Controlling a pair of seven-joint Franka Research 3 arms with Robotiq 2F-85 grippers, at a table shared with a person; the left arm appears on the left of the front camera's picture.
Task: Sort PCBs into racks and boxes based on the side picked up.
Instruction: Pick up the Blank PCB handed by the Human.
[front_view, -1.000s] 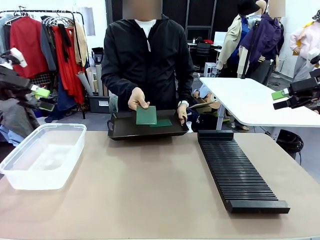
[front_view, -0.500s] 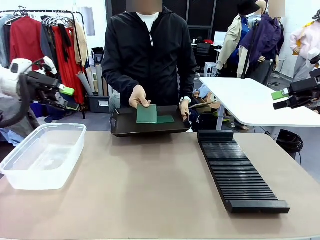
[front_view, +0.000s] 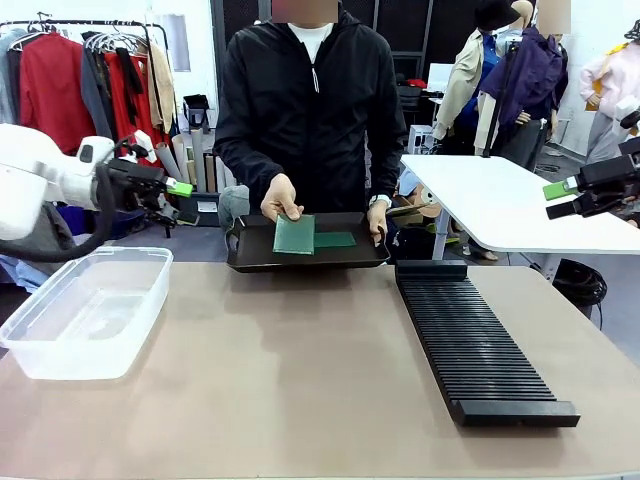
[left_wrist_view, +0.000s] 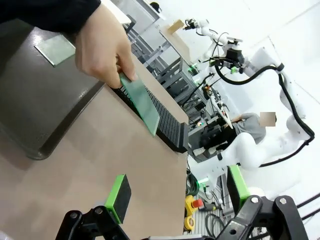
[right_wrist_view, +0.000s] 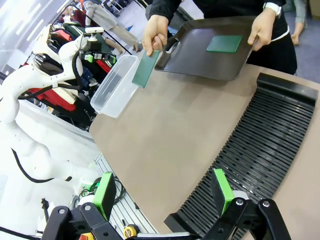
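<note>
Hand (front_view: 280, 197) grasps one PCB (front_view: 294, 234) by its edge over tray (front_view: 250, 262); left gripper (front_view: 183, 202), at tray's nine o'clock, stands open, empty.

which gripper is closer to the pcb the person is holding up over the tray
Left. The left gripper, open, is off to the left of the held PCB, past the clear box's far corner. The right gripper, open, is far to its right, beyond the rack.
</note>
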